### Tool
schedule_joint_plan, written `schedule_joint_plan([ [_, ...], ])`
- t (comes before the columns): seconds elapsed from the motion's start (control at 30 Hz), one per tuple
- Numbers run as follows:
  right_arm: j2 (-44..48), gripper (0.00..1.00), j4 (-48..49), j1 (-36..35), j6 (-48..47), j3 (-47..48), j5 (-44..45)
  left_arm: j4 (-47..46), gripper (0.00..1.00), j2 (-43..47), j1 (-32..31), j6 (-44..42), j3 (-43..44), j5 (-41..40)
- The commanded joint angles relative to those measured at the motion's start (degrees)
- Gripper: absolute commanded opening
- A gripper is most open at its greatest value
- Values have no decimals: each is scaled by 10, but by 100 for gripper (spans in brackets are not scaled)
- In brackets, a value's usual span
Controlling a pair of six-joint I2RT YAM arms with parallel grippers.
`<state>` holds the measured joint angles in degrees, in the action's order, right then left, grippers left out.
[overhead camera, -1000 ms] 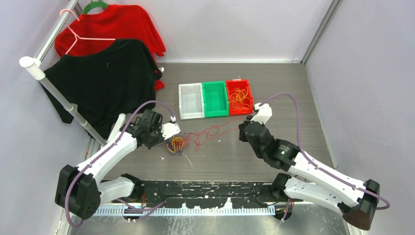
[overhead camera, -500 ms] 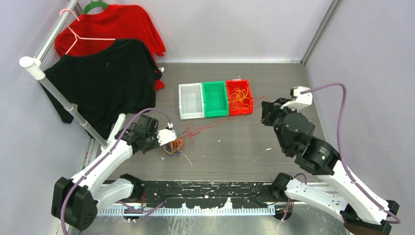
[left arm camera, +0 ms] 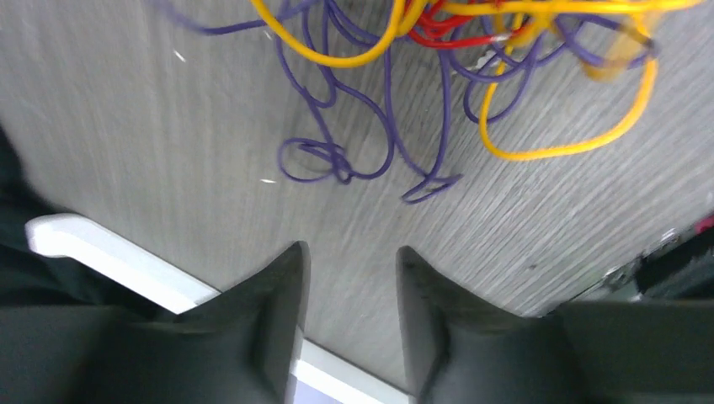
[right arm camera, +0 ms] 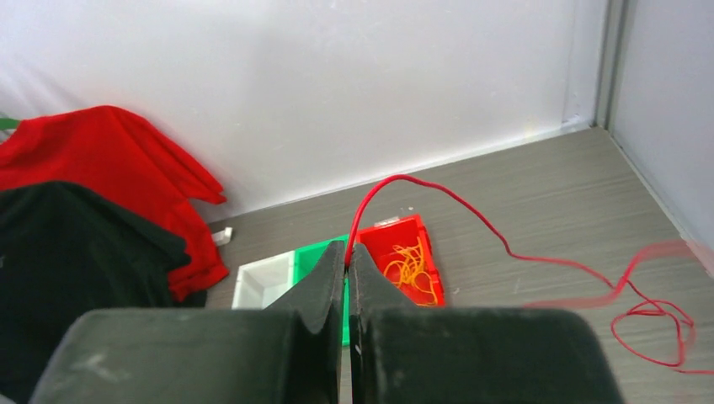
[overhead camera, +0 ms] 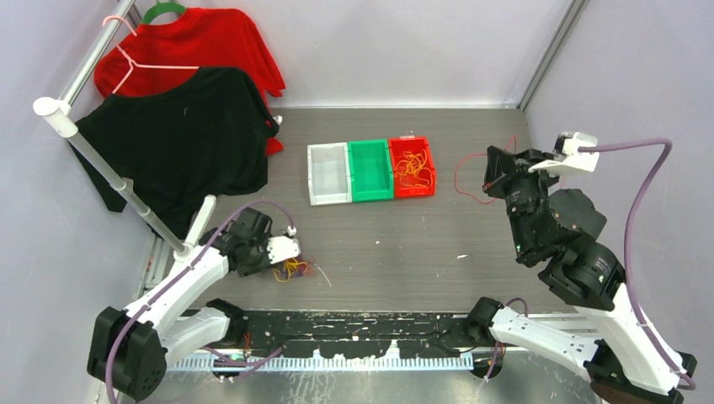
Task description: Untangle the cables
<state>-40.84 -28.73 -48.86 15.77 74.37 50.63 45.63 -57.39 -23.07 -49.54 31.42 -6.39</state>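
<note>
While your right gripper is pinched fully closed on one thin red cable, that strand arcs up off the fingertips. From there it trails rightward in a limp, wavy line down to the grey wood-grain table. Your left gripper stands slightly parted, gripping nothing. The tangle of glossy purple, yellow and red loops lies just ahead of it, with no clear long axis.
</note>
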Motion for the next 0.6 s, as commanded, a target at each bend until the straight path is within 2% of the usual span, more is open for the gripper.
schedule_joint_plan([
  [0.0, -48, 1, 1, 2, -7, 39, -64, 81, 64, 34, 4, 31, 102, 77],
  [0.07, -62, 1, -5, 2, -4, 50, -85, 140, 90, 47, 4, 42, 159, 122],
  [0.1, -68, 1, -6, 2, -4, 54, -95, 167, 98, 50, 4, 44, 191, 145],
  [0.13, -73, 1, -7, 2, -4, 58, -104, 196, 100, 53, 4, 44, 221, 170],
  [0.3, -99, 1, 3, 2, 3, 72, -147, 291, 100, 37, 4, 64, 357, 262],
  [0.43, -125, 1, 17, 2, 18, 85, -184, 291, 100, 25, 4, 95, 413, 302],
  [0.57, -157, 1, 35, 2, 35, 98, -225, 257, 100, 22, 4, 133, 422, 316],
])
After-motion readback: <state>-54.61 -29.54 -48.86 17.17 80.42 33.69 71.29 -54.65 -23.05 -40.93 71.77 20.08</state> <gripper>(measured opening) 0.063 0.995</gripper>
